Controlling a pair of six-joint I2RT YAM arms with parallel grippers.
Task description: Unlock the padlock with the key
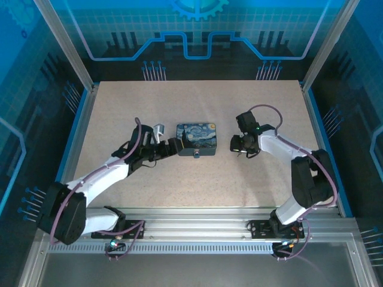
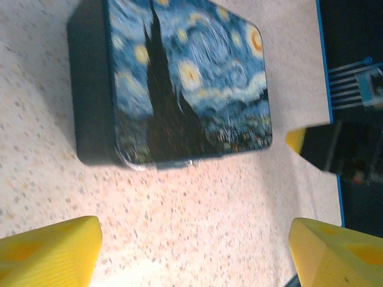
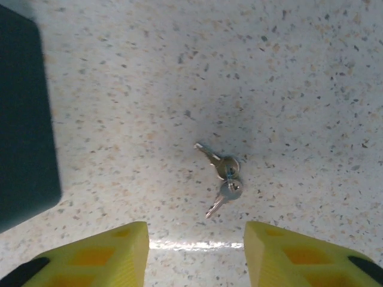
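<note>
The painted tin (image 1: 196, 139) with the swirling night-sky lid lies flat near the middle of the speckled table (image 1: 203, 185). The padlock (image 1: 197, 156) shows as a tiny bluish-silver speck at the middle of the tin's near edge; it is too small to tell whether its shackle is closed. The left gripper (image 2: 191, 260) is held above the table, just left of the tin, with its yellow fingers (image 2: 51, 251) spread wide, bare tabletop between them and nothing held. To the right of the tin, the right gripper (image 3: 196, 257) points down at the table, its jaws likewise apart and empty. The key (image 3: 222, 173) lies flat on the table just beyond those fingertips, roughly in line with the gap and touched by neither. It is one of two small silvery keys joined on a ring (image 3: 230, 165), lying apart from the tin's dark side.
</note>
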